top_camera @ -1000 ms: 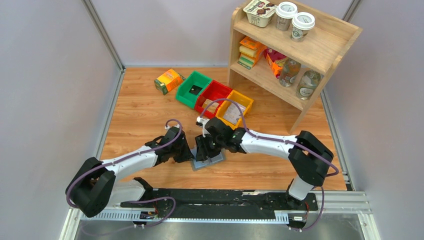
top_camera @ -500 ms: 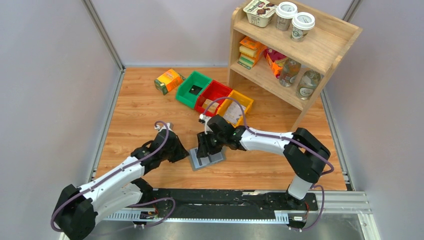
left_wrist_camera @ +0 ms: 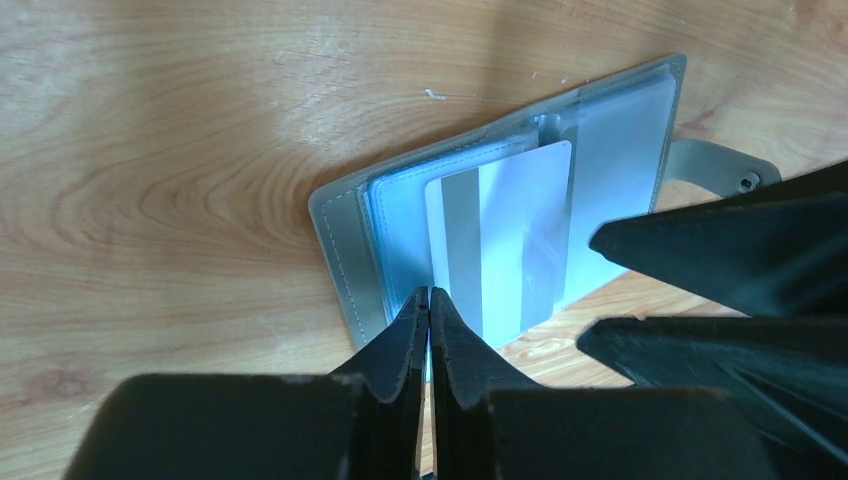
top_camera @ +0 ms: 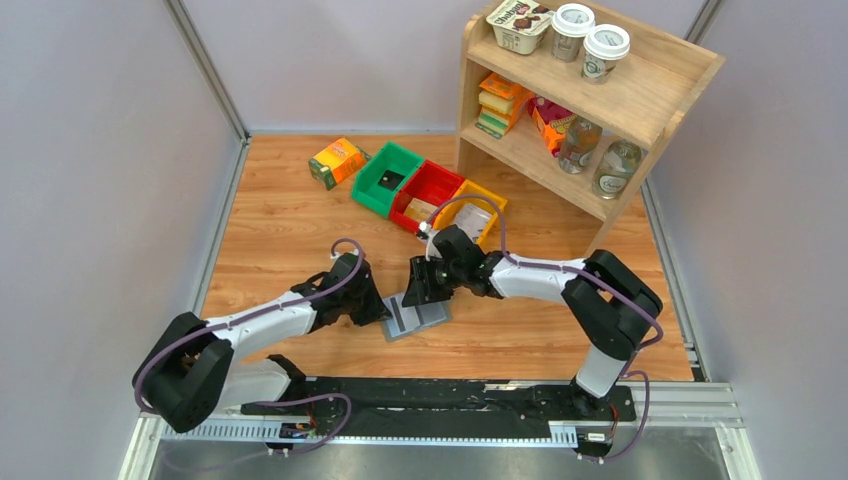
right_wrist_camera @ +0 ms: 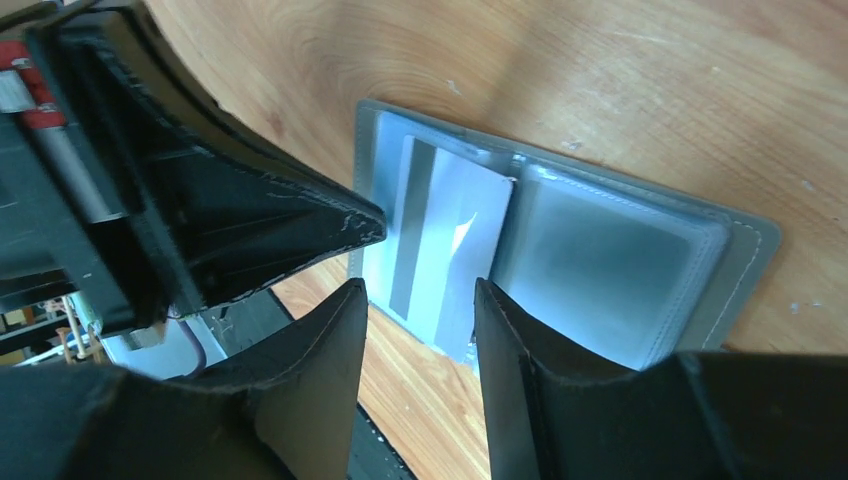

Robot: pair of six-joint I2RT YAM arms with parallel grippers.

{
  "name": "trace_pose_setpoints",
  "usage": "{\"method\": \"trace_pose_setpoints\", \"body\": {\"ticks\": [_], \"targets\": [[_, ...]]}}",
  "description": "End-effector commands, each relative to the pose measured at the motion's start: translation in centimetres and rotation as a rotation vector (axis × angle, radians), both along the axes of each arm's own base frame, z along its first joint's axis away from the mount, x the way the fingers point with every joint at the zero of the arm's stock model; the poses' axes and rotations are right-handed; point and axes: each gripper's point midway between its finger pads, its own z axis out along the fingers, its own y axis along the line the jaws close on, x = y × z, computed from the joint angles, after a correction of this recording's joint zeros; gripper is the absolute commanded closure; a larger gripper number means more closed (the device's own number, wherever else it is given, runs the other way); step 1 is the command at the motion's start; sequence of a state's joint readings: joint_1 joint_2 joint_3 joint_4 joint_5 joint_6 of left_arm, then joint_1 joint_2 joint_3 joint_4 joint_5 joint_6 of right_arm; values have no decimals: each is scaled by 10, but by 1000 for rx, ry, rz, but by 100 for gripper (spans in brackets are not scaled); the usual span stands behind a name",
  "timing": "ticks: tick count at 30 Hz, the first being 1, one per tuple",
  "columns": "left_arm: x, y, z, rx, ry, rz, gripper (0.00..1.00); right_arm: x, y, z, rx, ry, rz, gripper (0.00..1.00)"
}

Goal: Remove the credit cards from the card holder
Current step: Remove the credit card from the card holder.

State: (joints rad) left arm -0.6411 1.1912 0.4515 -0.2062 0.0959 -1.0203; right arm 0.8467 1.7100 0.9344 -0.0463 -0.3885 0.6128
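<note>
Wooden table (top_camera: pixel 280 230), seen from above. The two arms meet just near of its centre, well apart from the coloured bins (top_camera: pixel 428 190) and the shelf (top_camera: pixel 590 110) on the far side.

Holder (left_wrist_camera: pixel 345 240): a grey bifold lying open and flat on the wood, its clear pockets facing up and its snap tab (left_wrist_camera: pixel 720 170) sticking out at one end. It looks soft and light, so it would probably slide or fold if pulled without being pinned.

Card (left_wrist_camera: pixel 500 250): pale, with a grey stripe, lying over one half of the holder and filling most of that half. The pictures do not show whether it is inside a sleeve or resting on top.

- **How the card should handle:** it is thin, stiff and smooth, so it probably weighs very little and slips easily against the plastic.
- **Where to take hold:** a pinch on the faces near an exposed short edge seems best. It would then be drawn along the card's length, since lying this flat it offers no edge to lift straight up.

Left gripper (left_wrist_camera: pixel 428 300): its fingers are pressed together with nothing between them, and the tips sit at the holder's edge beside the card. That is a good place to hold the holder down.

Right gripper (right_wrist_camera: pixel 420 300): its fingers are spread and hold nothing. It hovers over the card's end from the opposite side — whether it touches the card cannot be told.
</note>
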Motion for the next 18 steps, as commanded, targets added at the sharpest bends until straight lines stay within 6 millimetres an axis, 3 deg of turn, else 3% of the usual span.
{"method": "trace_pose_setpoints", "body": {"ticks": [1, 7, 18], "targets": [[4, -6, -4, -42, 8, 42, 93, 6, 2, -12, 51, 37, -16, 54], [-4, 0, -16, -39, 39, 82, 99, 6, 0, -22, 67, 72, -18, 55], [-10, 5, -24, -39, 57, 106, 100, 4, -1, -25, 169, 134, -15, 71]]}}
